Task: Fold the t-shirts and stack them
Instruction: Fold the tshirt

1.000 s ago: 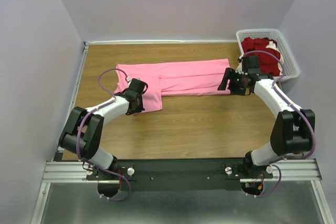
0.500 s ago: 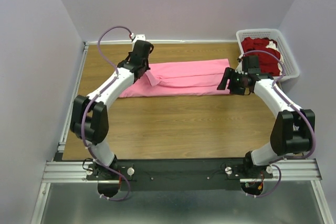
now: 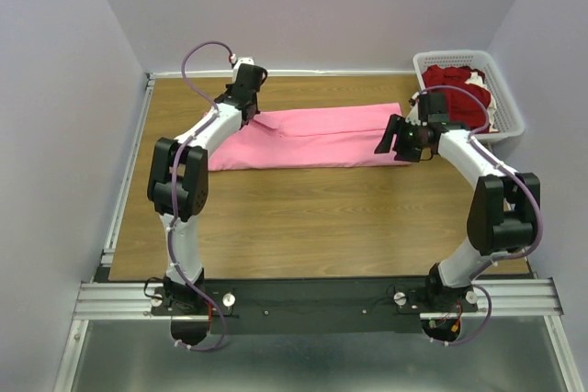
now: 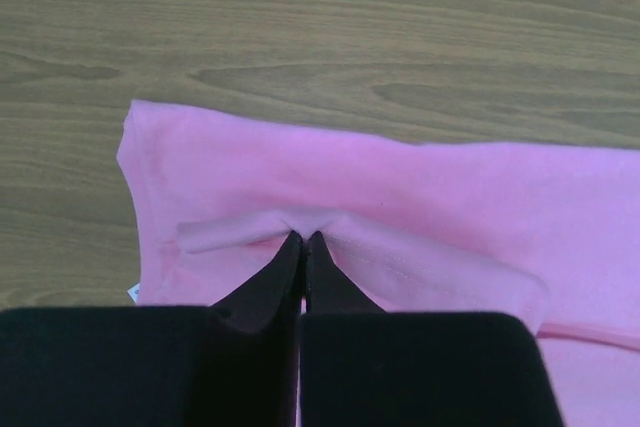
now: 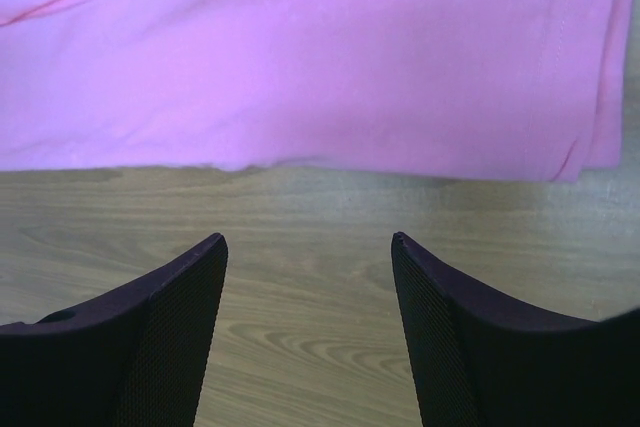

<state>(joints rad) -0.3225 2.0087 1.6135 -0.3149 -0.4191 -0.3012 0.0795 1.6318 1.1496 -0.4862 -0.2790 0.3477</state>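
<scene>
The bright pink t-shirt lies as a long folded strip across the far middle of the wooden table. My left gripper is at the strip's far left part, shut on a small raised ridge of pink cloth; its tips meet with the fold pinched between them. At the strip's right end, by its near edge, my right gripper is open. In the right wrist view its jaws stand wide over bare wood, with the pink hem just ahead. Dark red t-shirts are piled in the basket.
A white lattice basket stands at the far right corner, just behind my right arm. Purple walls close the table's back and sides. A metal rail runs along the near edge by the arm bases.
My left arm swung from the near left to the far side, carrying the pink shirt's near flap over it, so the shirt is now a narrow strip. My right gripper shifted slightly left.
</scene>
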